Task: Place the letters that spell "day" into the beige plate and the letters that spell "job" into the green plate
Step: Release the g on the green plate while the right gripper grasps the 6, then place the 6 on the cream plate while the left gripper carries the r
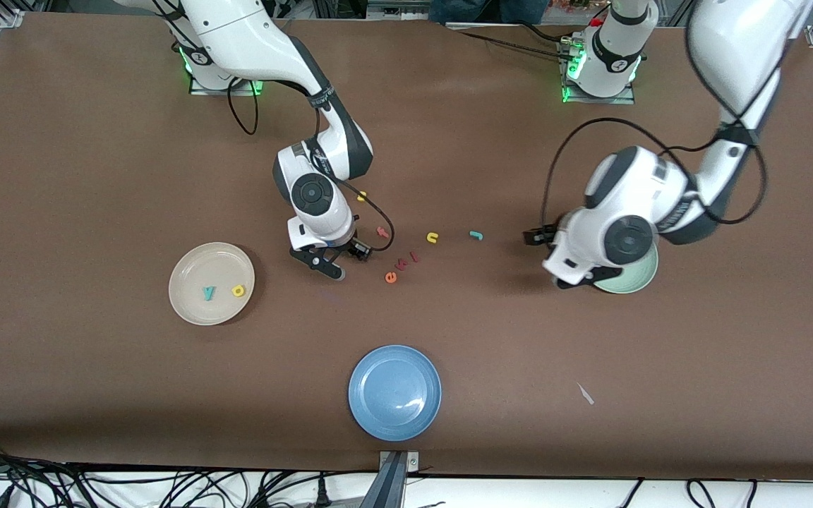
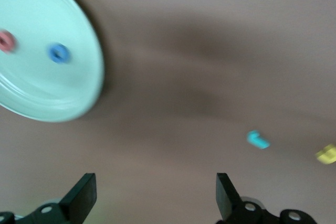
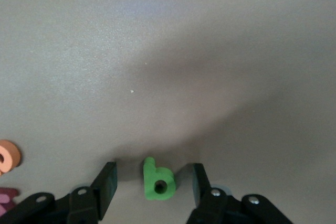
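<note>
Broadly, on the brown counter (image 1: 96,176) both words are two-thirds done, and the step in hand is the pickup of the last "day" letter.

Read as a clock in the front view, with six o'clock nearest the camera, the beige plate (image 1: 195,310) sits at about eight o'clock. The green plate (image 1: 643,279) sits at about three and the blue plate (image 1: 394,392) at six.

The right tool (image 3: 154,174) is low over the counter, just off the beige plate's three o'clock edge. Its fingers are apart and stand on either side of the dark green "d" (image 3: 158,180). That letter lies flat on the counter with a gap showing on each side, so I judge it not yet gripped.

The left tool (image 2: 156,187) hangs by the green plate's nine o'clock rim, its fingers spread wide with nothing between them.

The beige plate already holds the teal "y" (image 1: 208,293) and the yellow "a" (image 1: 238,290). The green plate holds the red "b" (image 2: 6,41) and the blue "o" (image 2: 59,53).

The teal "j" (image 1: 476,235) lies on the counter at that plate's nine o'clock, well apart from it. A yellow "u" (image 1: 432,238) lies just at the "j"'s own nine o'clock.

Next, the right tool needs to close squarely on the "d", lift it and carry it over the beige plate. The left tool should then travel to the "j" without touching the "u".
</note>
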`<action>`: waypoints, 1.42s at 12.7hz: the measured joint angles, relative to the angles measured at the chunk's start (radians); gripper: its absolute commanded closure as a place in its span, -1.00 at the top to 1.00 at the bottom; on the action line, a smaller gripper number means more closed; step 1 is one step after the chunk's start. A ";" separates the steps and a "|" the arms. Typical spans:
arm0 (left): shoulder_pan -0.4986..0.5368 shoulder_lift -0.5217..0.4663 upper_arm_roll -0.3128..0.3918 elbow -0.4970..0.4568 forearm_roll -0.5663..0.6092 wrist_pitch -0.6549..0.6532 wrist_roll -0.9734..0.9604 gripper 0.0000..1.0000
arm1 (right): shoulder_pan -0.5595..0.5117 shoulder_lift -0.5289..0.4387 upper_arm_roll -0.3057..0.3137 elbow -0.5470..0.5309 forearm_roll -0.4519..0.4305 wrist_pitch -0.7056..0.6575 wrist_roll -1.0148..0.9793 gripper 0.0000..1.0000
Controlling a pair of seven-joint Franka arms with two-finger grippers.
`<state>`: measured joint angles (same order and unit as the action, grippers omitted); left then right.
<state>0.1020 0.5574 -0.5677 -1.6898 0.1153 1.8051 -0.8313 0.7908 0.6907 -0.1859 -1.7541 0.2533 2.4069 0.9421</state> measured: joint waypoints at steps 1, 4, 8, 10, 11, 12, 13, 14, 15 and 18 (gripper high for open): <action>-0.038 0.015 0.000 -0.013 0.000 0.058 -0.101 0.99 | 0.003 0.000 0.000 -0.002 0.000 -0.001 0.000 0.02; -0.125 0.050 0.001 -0.101 0.000 0.226 -0.311 0.93 | 0.016 -0.003 0.000 -0.010 0.000 0.000 0.002 -0.44; -0.163 0.056 0.003 -0.275 0.093 0.515 -0.565 0.72 | 0.016 -0.004 -0.001 -0.009 0.000 0.000 -0.004 -0.72; -0.163 0.056 0.006 -0.321 0.179 0.602 -0.705 0.71 | 0.018 -0.007 -0.015 -0.008 0.000 -0.004 -0.031 -0.72; -0.162 0.056 0.006 -0.325 0.214 0.623 -0.768 0.70 | 0.019 -0.012 -0.034 -0.003 0.000 -0.027 -0.059 -0.72; -0.161 0.055 0.006 -0.325 0.248 0.642 -0.830 0.67 | 0.019 -0.025 -0.061 0.006 0.000 -0.073 -0.105 -0.72; -0.161 0.056 0.006 -0.325 0.282 0.666 -0.899 0.65 | 0.020 -0.045 -0.099 0.017 0.000 -0.139 -0.173 -0.72; -0.161 0.056 0.006 -0.326 0.322 0.686 -0.959 0.65 | 0.019 -0.069 -0.145 0.029 -0.001 -0.213 -0.260 -0.72; -0.162 0.058 0.006 -0.327 0.368 0.695 -1.011 0.65 | 0.019 -0.093 -0.197 0.039 -0.001 -0.287 -0.372 -0.72; -0.163 0.077 0.006 -0.330 0.443 0.704 -1.089 0.25 | 0.015 -0.137 -0.370 0.046 -0.001 -0.403 -0.747 -0.71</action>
<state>-0.0607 0.6340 -0.5615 -2.0203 0.5584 2.5090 -1.9206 0.8057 0.5541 -0.5555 -1.7085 0.2525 2.0041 0.1953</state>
